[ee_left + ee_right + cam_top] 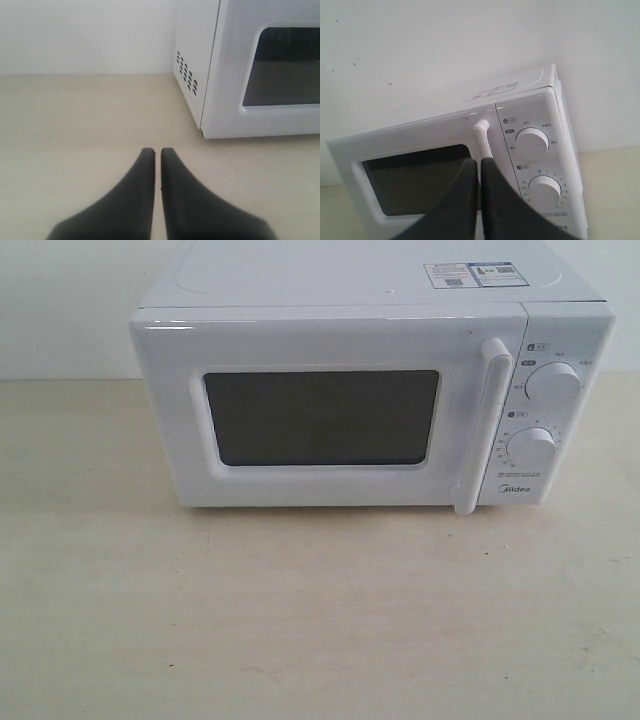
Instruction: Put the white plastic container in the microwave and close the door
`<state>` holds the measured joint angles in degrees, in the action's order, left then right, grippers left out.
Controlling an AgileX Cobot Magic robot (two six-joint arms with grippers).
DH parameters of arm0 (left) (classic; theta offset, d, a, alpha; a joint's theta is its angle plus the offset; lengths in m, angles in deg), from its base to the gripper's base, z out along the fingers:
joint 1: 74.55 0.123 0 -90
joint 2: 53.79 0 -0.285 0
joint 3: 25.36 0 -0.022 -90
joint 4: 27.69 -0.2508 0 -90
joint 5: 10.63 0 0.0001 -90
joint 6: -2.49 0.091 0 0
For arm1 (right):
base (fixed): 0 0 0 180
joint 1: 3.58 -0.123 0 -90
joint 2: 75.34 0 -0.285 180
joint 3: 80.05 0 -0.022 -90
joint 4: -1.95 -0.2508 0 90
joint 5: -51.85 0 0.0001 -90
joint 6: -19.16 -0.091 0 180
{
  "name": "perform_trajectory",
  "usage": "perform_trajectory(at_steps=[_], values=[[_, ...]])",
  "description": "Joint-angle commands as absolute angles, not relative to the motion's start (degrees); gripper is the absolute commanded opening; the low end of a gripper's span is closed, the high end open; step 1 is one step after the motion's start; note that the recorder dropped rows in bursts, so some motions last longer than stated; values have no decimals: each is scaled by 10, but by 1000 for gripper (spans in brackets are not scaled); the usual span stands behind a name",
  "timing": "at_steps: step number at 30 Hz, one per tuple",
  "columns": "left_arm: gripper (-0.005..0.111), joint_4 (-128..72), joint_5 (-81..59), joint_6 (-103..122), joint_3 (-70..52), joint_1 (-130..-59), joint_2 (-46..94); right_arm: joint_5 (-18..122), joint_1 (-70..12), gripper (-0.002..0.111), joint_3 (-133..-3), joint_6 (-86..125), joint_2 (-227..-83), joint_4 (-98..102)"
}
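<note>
The white microwave (370, 390) stands at the back of the table with its door (320, 415) shut; the dark window and the white bar handle (492, 425) face me. The white plastic container is out of view in every frame. My left gripper (157, 152) is shut and holds nothing, low over the tabletop beside the microwave's (260, 70) vented corner. My right gripper (479, 162) is shut and empty, raised in front of the door handle (481, 140), apart from it. Neither gripper shows in the exterior view.
Two round dials (552, 385) sit on the microwave's right panel, with stickers (470, 275) on top. A white wall stands behind. The beige tabletop (300, 610) stretches in front of the microwave.
</note>
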<state>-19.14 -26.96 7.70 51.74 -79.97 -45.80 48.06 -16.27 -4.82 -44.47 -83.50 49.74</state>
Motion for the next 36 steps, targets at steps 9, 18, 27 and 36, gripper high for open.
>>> perform_trajectory(at_steps=[9,18,27,36], values=[[4,-195,-269,71,519,-798,-460,500,-161,0,-28,-118,-831,93],[4,-195,-269,71,519,-798,-460,656,-161,0,-28,170,-831,-45],[4,-195,-269,71,519,-798,-460,719,-161,0,-28,175,-831,4],[4,-195,-269,71,519,-798,-460,721,-55,0,-28,151,-831,5]])
